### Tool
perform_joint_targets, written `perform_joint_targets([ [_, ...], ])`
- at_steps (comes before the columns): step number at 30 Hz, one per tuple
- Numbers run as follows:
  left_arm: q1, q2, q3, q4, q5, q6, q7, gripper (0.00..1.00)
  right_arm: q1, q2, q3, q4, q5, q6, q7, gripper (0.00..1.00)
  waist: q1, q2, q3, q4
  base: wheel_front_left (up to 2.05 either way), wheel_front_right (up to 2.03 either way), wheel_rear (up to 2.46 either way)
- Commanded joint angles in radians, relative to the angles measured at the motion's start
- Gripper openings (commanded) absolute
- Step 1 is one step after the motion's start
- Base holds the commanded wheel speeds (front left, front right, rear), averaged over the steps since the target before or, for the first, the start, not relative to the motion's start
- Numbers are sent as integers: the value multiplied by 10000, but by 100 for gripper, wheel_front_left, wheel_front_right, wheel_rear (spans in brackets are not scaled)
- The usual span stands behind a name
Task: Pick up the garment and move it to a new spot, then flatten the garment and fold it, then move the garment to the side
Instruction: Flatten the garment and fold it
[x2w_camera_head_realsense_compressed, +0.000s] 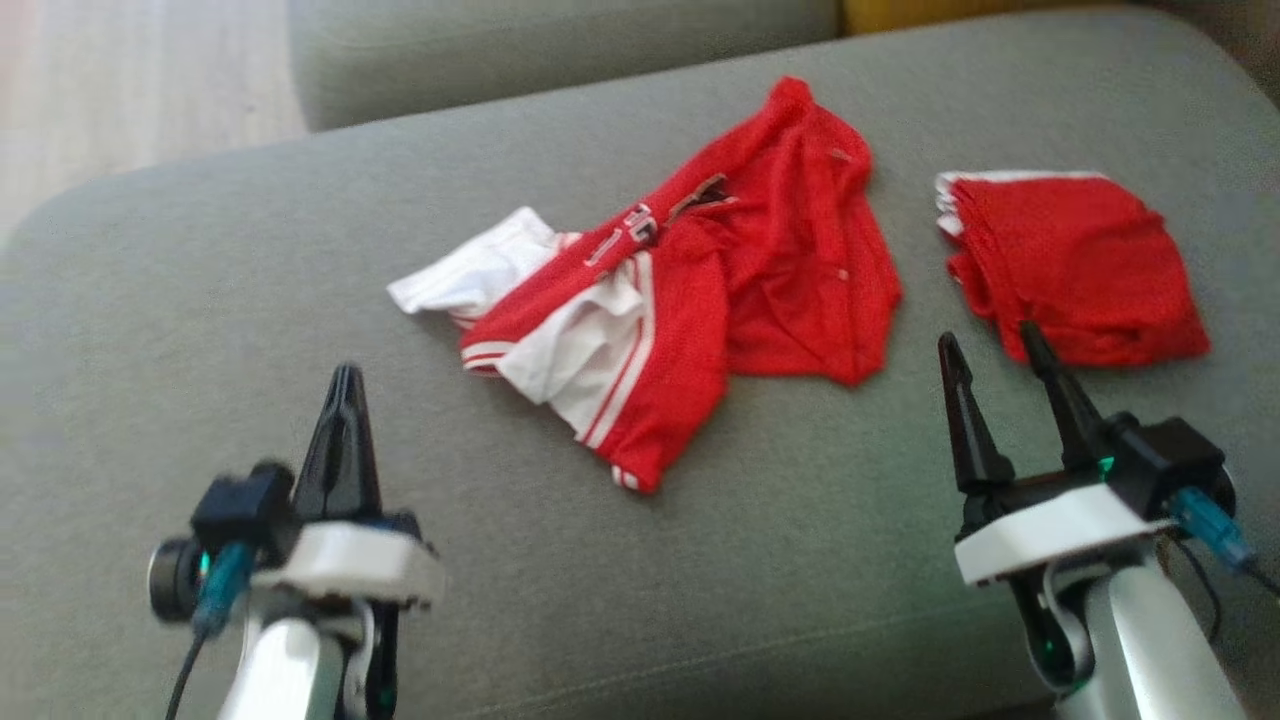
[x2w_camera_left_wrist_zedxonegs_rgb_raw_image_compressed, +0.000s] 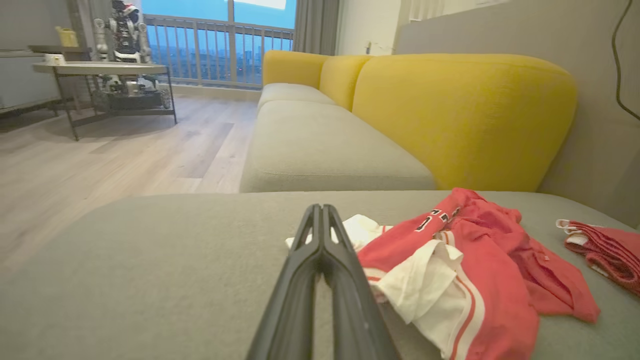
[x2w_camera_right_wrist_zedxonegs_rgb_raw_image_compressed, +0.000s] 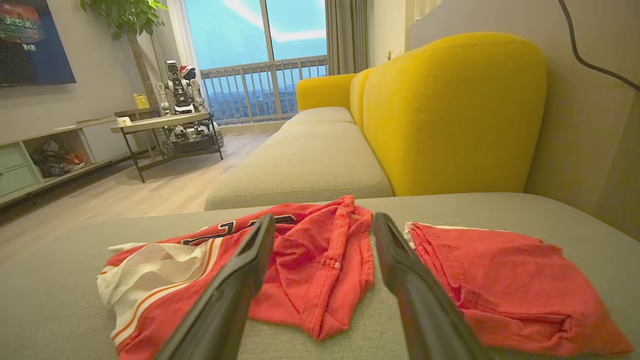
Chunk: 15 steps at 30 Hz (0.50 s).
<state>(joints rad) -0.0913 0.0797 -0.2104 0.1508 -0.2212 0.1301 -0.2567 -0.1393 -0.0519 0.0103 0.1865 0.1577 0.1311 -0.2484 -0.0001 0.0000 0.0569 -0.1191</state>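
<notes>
left pincer (x2w_camera_head_realsense_compressed: 346, 378) pressed shut, empty, over grey sofa seat (x2w_camera_head_realsense_compressed: 200, 300) | right pincer (x2w_camera_head_realsense_compressed: 988, 336) spread wide, empty, near folded red garment (x2w_camera_head_realsense_compressed: 1080, 265) | crumpled red-and-white garment (x2w_camera_head_realsense_compressed: 720, 270) mid-seat, beyond both pincers, untouched

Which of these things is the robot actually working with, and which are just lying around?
Job: crumpled red-and-white garment; left gripper, shut; right gripper, open; grey cushion beneath.
Lying about: folded red garment, seemingly finished; yellow backrest; side table; floor.
</notes>
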Motion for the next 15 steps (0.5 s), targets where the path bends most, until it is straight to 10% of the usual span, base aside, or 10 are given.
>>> perform_joint_targets([
  [1, 4, -17, 440, -471, -29, -66, -51, 0, -24, 16, 233, -428, -120, -4, -116, 100, 1, 0, -340, 435, 0, 0, 0],
  [6, 966, -213, 631, -799, -342, -332, -51, 0, 444, 16, 161, -595, -68, -4, -120, 100, 1, 0, -646, 983, 0, 0, 0],
  [7, 1096, -233, 603, -812, -330, -348, -51, 17, 511, 16, 149, -575, -39, -4, -120, 100, 1, 0, -700, 1046, 0, 0, 0],
  [8, 1207, -252, 602, -825, -354, -323, -51, 72, 564, 16, 141, -550, -17, -4, -121, 100, 1, 0, -745, 1096, 0, 0, 0],
  [9, 1290, -266, 595, -829, -395, -300, -51, 100, 598, 16, 149, -525, 20, -4, -121, 100, 1, 0, -779, 1134, 0, 0, 0],
  [15, 1434, -291, 357, -718, -441, -226, -51, 100, 570, 16, 372, -465, 167, -4, -125, 100, 1, 0, -826, 1140, 0, 0, 0],
])
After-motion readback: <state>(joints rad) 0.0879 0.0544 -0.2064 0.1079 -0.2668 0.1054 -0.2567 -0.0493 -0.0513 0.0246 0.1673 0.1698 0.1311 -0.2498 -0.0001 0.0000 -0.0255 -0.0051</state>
